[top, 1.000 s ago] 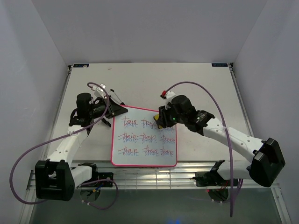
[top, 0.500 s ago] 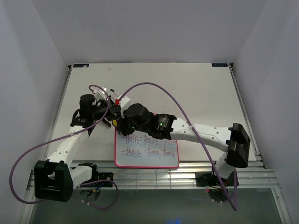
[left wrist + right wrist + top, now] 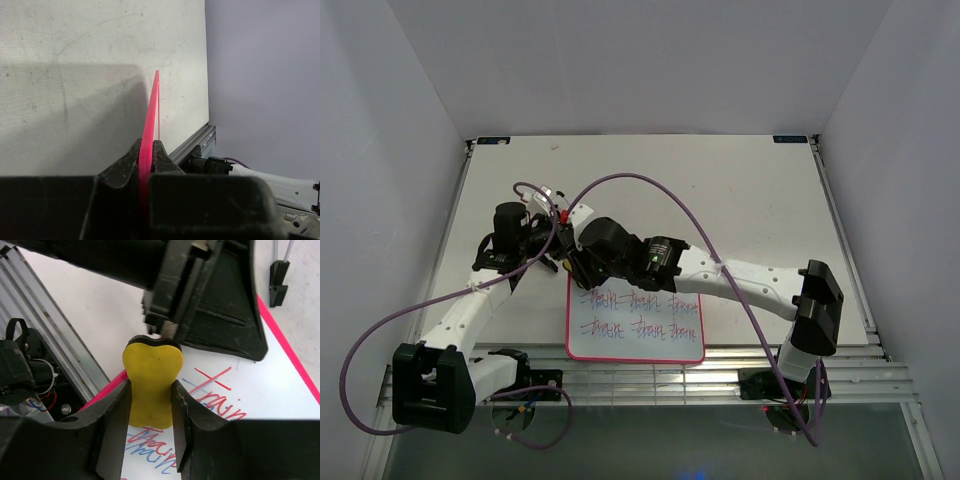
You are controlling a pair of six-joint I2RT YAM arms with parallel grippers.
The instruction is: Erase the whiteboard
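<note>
The whiteboard [image 3: 638,343], white with a pink-red rim, lies at the near middle of the table and bears rows of red and blue handwriting. My left gripper [image 3: 558,262] is shut on the board's far left corner; in the left wrist view the pink rim [image 3: 151,112] runs edge-on out of the gripper [image 3: 147,146]. My right gripper [image 3: 576,268] is shut on the yellow sponge [image 3: 151,377], which presses on the board [image 3: 285,390] close to that same corner, right in front of the left gripper [image 3: 210,300]. The right arm hides the board's far strip.
An aluminium rail [image 3: 650,375] runs along the table's near edge, just below the board; it also shows in the right wrist view [image 3: 50,325]. A small black item [image 3: 277,275] lies on the table beyond the board. Purple cables [image 3: 650,185] arc over both arms.
My right arm has swept the sponge left along the far part of the board, from its right side to the left corner. The board has shifted slightly right and nearer. The left gripper keeps its hold.
</note>
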